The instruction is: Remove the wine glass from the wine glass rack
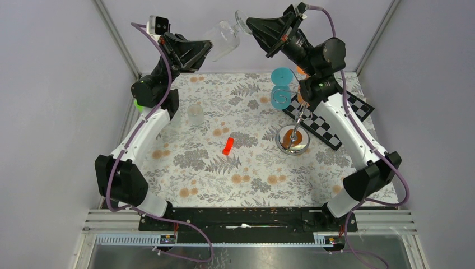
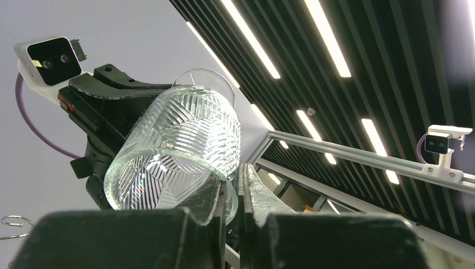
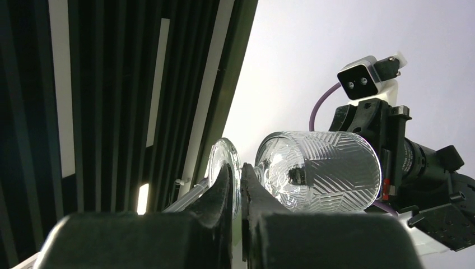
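two arms hold the wine glass [image 1: 224, 40] in mid-air, well clear of the wine glass rack [image 1: 292, 147], one at each end. the left gripper [image 1: 207, 50] is pinched narrow on the rim of the cut-pattern bowl, and its wrist view shows the glass wall caught between the two fingers. the right gripper [image 1: 250, 26] is clamped narrow on the round foot, with the bowl pointing away from it towards the left arm. the glass lies on its side, high above the rack and off to its left, touching none of the wire loops.

the rack stands upright on the flowered cloth [image 1: 252, 168], its shiny disc base just left of the chequered board [image 1: 327, 131]. a small clear tumbler [image 1: 195, 114] sits on the cloth well to the left of the rack. a small red piece [image 1: 227, 145] lies nearer, also left of the base.

on this showing, the main part of the job looks done: the glass is off the rack and free of it. what seems left is for one arm to let go and the other to bring the glass down to the cloth, clear of the rack and the tumbler. with two grips on thin glass, any pull between the arms could strain the stem.
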